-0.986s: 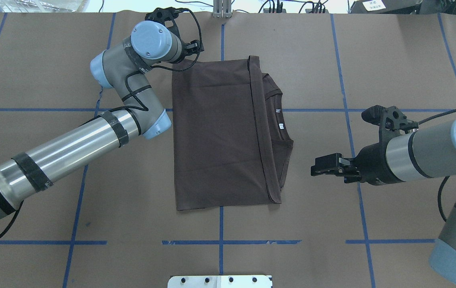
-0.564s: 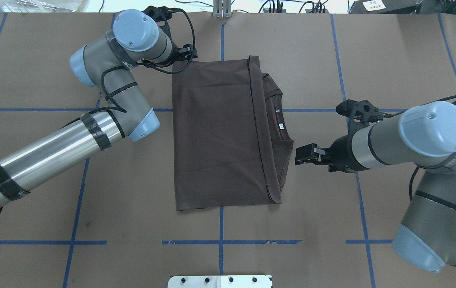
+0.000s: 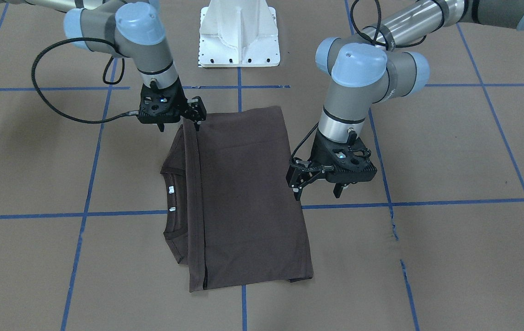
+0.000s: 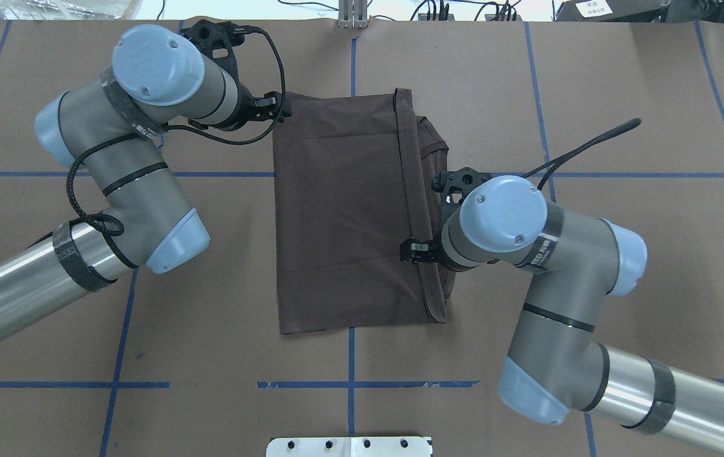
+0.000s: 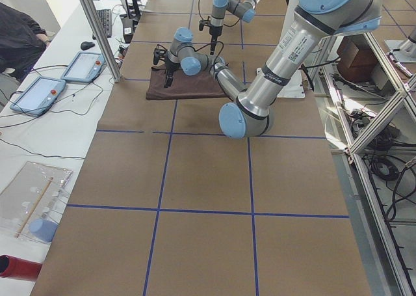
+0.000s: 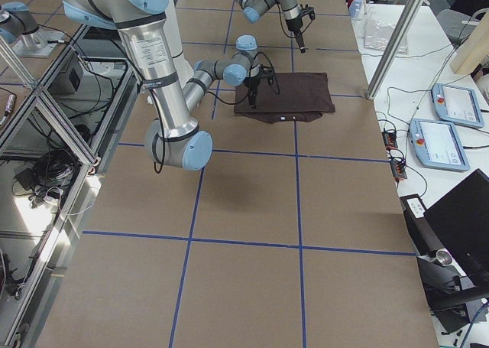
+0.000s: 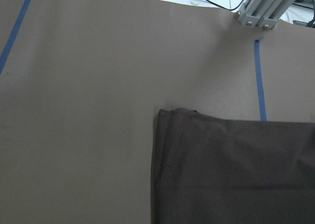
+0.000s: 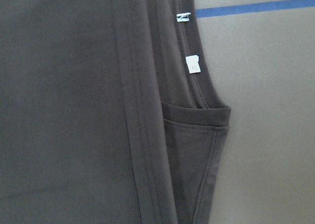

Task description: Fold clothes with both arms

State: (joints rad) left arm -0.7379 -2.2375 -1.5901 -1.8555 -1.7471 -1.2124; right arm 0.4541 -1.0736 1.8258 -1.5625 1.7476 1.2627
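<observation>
The dark brown short-sleeved T-shirt (image 4: 343,209), partly folded, lies flat on the brown paper-covered table (image 4: 622,95); to fold squarely, I judge both pinches should catch every layer. The black two-finger right gripper (image 3: 179,126) hangs open and empty over the shirt's near collar-side edge, wrist pointing down. The matching left gripper (image 3: 317,194), also open and empty, hovers above its far corner.
</observation>
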